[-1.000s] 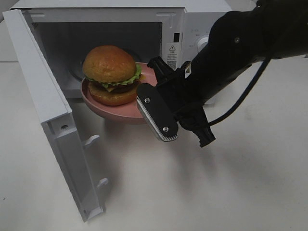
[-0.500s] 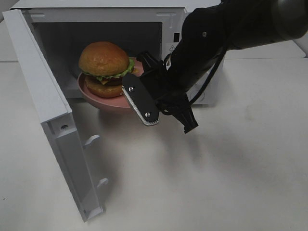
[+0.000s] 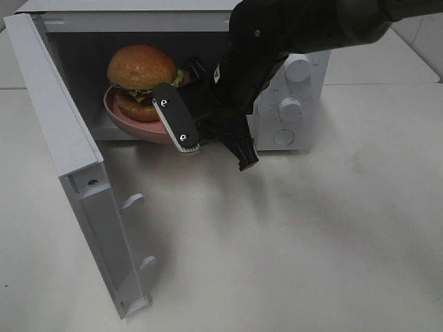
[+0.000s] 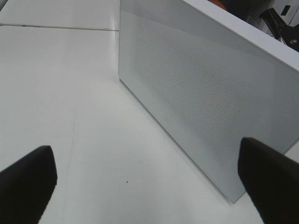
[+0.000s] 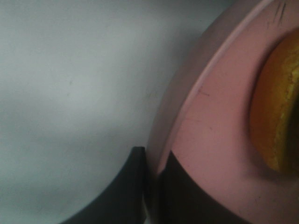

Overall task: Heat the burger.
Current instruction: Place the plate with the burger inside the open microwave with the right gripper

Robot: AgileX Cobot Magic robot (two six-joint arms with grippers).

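The right black gripper (image 5: pixel 152 163) pinches the rim of the round pink plate (image 3: pixel 128 123), its 2 jaws nearly closed. On the plate, the tall golden-bun burger (image 3: pixel 140 76) is at the mouth of the open white microwave (image 3: pixel 294 104). The left gripper (image 4: pixel 149 179) gapes wide, empty.

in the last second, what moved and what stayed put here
The right gripper, shut on the rim of the pink plate, carried plate and burger up and left in the high view, toward the microwave. Nothing was released. The microwave and its open door did not move.
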